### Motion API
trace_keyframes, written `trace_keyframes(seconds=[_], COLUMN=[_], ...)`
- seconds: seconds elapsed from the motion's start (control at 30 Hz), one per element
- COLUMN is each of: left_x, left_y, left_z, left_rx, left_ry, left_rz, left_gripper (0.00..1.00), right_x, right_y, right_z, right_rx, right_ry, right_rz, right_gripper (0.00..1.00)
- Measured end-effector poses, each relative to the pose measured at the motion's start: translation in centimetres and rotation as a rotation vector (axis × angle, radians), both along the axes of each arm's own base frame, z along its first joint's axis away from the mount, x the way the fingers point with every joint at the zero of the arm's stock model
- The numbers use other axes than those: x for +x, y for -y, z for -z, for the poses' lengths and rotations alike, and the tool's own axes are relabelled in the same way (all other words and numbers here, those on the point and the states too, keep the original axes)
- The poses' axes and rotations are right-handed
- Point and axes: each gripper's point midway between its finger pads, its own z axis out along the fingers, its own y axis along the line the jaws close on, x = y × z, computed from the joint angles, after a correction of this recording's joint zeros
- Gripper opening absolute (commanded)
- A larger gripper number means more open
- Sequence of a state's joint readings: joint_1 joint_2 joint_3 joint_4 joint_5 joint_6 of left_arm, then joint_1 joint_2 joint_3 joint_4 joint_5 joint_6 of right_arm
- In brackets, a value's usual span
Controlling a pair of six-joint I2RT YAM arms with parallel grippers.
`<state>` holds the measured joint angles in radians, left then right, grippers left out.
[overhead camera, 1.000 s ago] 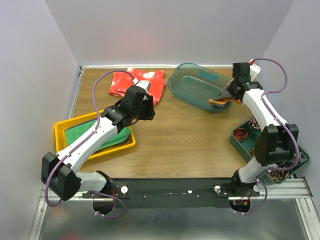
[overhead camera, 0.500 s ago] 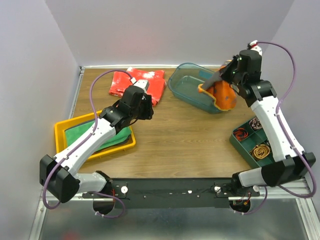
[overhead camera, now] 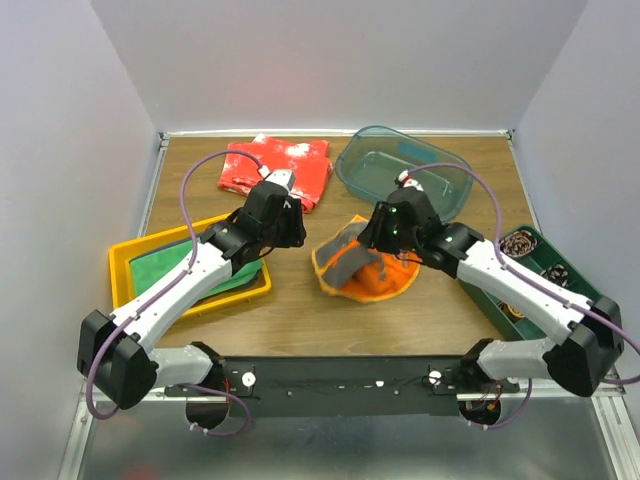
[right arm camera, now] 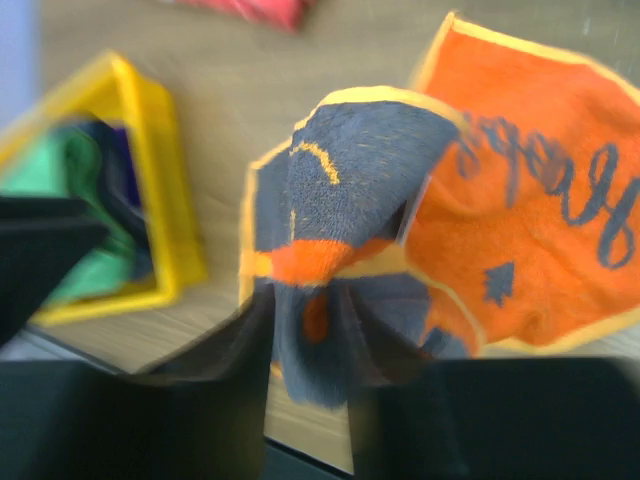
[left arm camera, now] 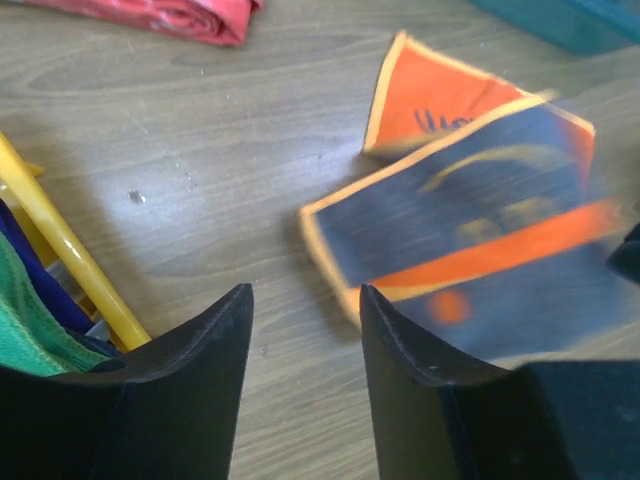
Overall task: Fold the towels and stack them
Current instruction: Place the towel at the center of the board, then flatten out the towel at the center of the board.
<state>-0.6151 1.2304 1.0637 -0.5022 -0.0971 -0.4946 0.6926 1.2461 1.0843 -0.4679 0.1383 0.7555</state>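
Right tool (right arm camera: 305, 340): blurred, towel (overhead camera: 360, 265) bunched between jaws, clamped or freeing, cannot tell | left tool (left arm camera: 303, 300): apart, empty, just beside | towel crumpled mid-bench (overhead camera: 400, 320) | risk: cloth snags a jaw, drags along on lift

Centre towel (overhead camera: 362, 272): you see dark grey with an orange band; its reverse is orange with dark lettering, edged yellow-orange.
Tray (overhead camera: 117, 272): yellow.
Green towel (overhead camera: 148, 268): bright, plain.
Navy towel (left arm camera: 25, 270): dark, plain.
Cloth (overhead camera: 275, 168): red, white-speckled.
Bin (overhead camera: 352, 178): see-through teal.
Your desk (overhead camera: 300, 315): brown wood grain.
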Motion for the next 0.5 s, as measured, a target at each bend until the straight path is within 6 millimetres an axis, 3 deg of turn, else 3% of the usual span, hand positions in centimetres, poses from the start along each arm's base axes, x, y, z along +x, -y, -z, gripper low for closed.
trace_keyframes(seconds=[0.07, 0.13, 0.33, 0.47, 0.5], left_x=[-0.2, -0.3, -0.3, -0.1, 0.1], left_y=[0.0, 0.1, 0.9, 2.3, 2.8], left_z=[0.9, 2.1, 6.0, 8.5, 8.8], left_rx=[-0.002, -0.009, -0.022, 0.004, 0.010], left_ry=[-0.019, -0.046, -0.136, -0.193, -0.200], left_rz=[-0.005, -0.021, -0.045, -0.028, -0.021], left_gripper=[0.60, 0.61, 0.60, 0.59, 0.62], right_x=[-0.9, -0.8, 1.1, 1.8, 1.9], right_y=[-0.5, 0.1, 2.2, 3.9, 4.9], right_z=[2.7, 4.2, 4.4, 5.8, 6.9], right_rx=[-0.045, -0.092, -0.193, -0.251, -0.267], right_ry=[-0.048, -0.064, 0.002, -0.002, -0.015], right_rz=[-0.025, -0.005, 0.090, 0.157, 0.188], right_gripper=[0.72, 0.78, 0.76, 0.74, 0.73])
